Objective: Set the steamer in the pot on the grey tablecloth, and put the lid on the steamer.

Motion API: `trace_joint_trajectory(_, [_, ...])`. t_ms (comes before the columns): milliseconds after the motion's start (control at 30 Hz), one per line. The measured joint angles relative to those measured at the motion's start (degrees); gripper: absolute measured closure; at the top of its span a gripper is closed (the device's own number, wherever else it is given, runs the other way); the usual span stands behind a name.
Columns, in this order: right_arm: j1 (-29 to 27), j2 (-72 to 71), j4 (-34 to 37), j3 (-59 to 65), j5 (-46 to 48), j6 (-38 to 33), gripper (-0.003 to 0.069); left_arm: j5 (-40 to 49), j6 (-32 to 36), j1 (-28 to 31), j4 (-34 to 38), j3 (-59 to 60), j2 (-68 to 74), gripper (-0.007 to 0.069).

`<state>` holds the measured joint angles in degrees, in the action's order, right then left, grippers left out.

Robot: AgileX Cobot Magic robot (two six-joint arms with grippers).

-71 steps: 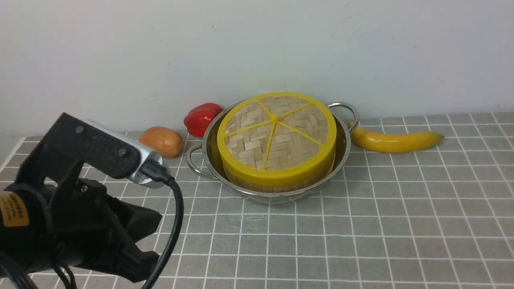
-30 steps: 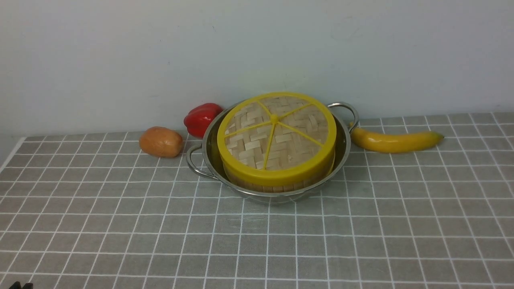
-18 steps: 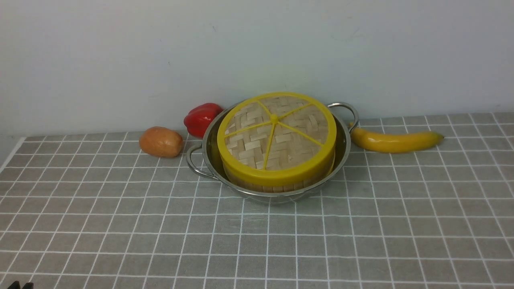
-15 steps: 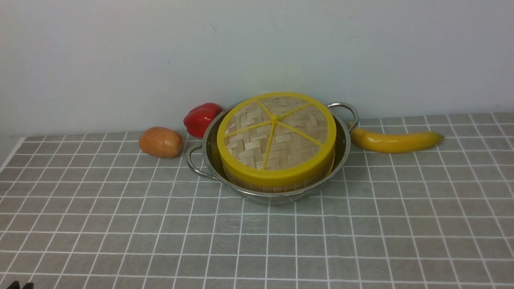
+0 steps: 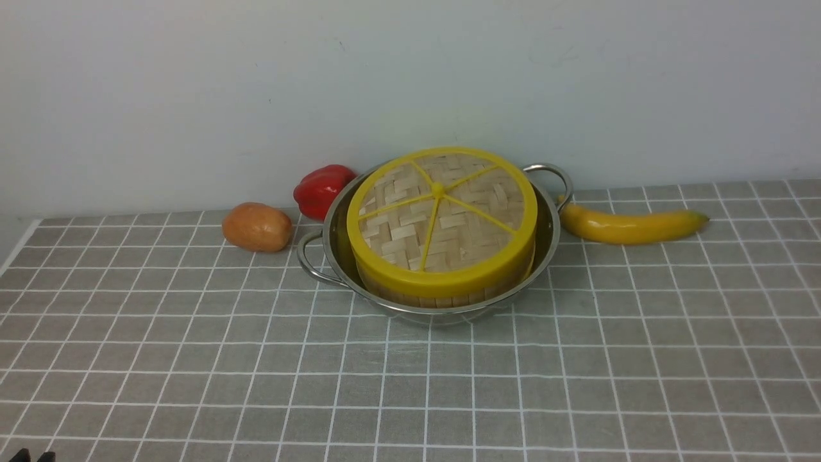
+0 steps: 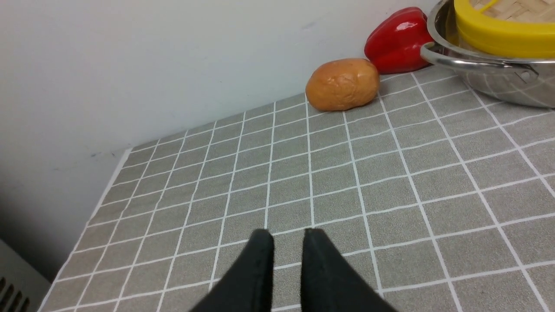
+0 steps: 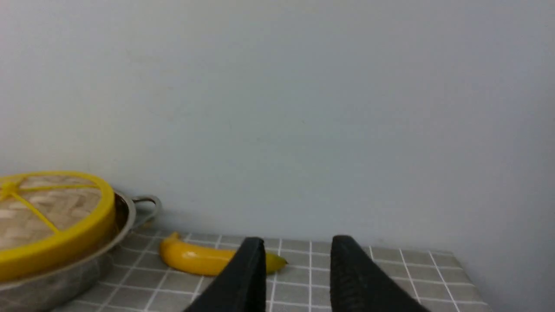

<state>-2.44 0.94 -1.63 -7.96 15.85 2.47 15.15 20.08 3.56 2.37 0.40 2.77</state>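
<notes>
The shiny pot (image 5: 550, 221) stands on the grey tablecloth (image 5: 577, 359) near the back wall. The steamer (image 5: 442, 298) sits inside it, with only a strip of its slat wall showing. The lid (image 5: 442, 212) lies on top of the steamer, slightly tilted. My left gripper (image 6: 287, 236) hovers low over the cloth at the front left, far from the pot, its jaws a narrow slit apart and empty. Only its tips (image 5: 31, 456) show in the front view. My right gripper (image 7: 298, 240) is open and empty, off to the pot's right, outside the front view.
A red pepper (image 5: 321, 189) and a brown potato (image 5: 256, 226) lie left of the pot. A yellow banana (image 5: 632, 224) lies right of it by the wall. The cloth's left edge (image 6: 108, 186) and right edge (image 7: 459, 264) show in the wrist views.
The left arm, large in the lower left 2.4 s ago, has pulled back out of the front view. Nothing on the table has moved in the last second.
</notes>
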Motion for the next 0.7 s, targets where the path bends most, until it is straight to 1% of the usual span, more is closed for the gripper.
trace_joint_trajectory(200, [-2.9,-0.6,0.0,7.9,-1.0,2.0,0.0419,0.0,0.0,0.0,0.0,0.0,0.0,0.0521])
trace_joint_trajectory(333, [-3.0,-0.6,0.0,8.4,-1.2,3.6,0.0419,0.0,0.0,0.0,0.0,0.0,0.0,0.0518])
trace_joint_trajectory(700, [-3.0,-0.7,0.0,8.4,-0.8,4.6,0.0419,0.0,0.0,0.0,0.0,0.0,0.0,0.0496])
